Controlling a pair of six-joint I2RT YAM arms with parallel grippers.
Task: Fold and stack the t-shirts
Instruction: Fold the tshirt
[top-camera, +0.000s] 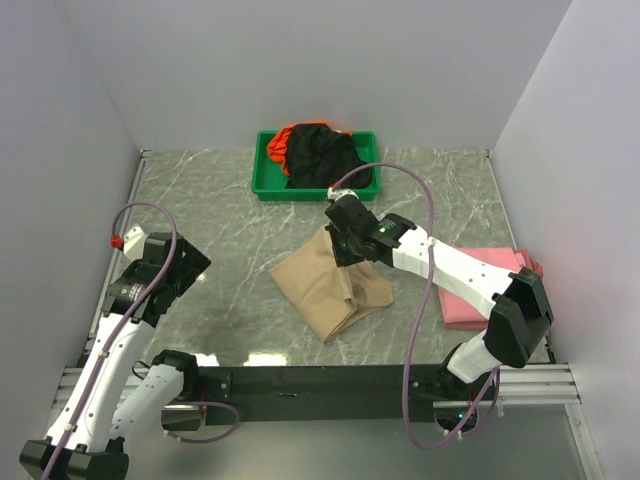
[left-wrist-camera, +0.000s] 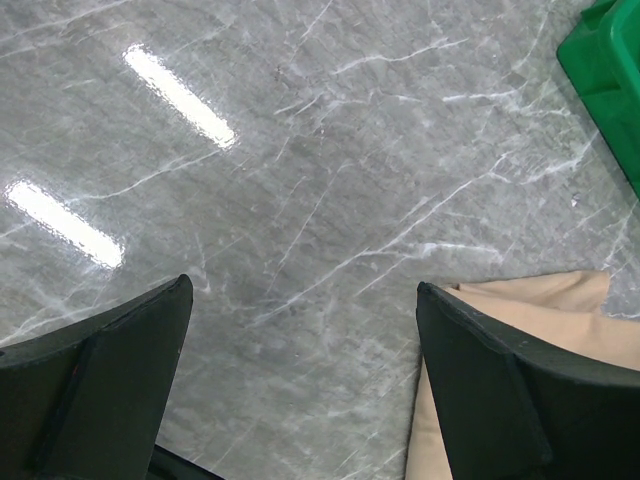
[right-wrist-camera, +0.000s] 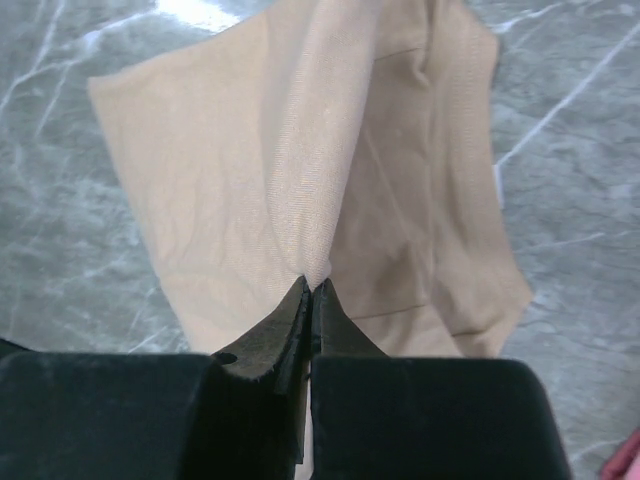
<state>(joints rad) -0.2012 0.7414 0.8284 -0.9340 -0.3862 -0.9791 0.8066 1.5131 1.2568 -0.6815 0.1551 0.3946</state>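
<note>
A tan t-shirt (top-camera: 330, 285) lies partly folded in the middle of the table. My right gripper (top-camera: 341, 246) is shut on its far edge and lifts a ridge of the cloth; the right wrist view shows the tan t-shirt (right-wrist-camera: 230, 180) pinched at my closed gripper (right-wrist-camera: 313, 287). A folded pink t-shirt (top-camera: 480, 280) lies at the right, under my right arm. Black (top-camera: 325, 155) and orange (top-camera: 277, 145) t-shirts are heaped in the green tray (top-camera: 262, 185). My left gripper (top-camera: 185, 262) is open and empty over bare table at the left; its wrist view shows the tan t-shirt's edge (left-wrist-camera: 560, 305) behind the right finger (left-wrist-camera: 500, 390).
The green tray stands at the back centre, and its corner shows in the left wrist view (left-wrist-camera: 610, 70). White walls close the table on the left, back and right. A black rail (top-camera: 320, 380) runs along the near edge.
</note>
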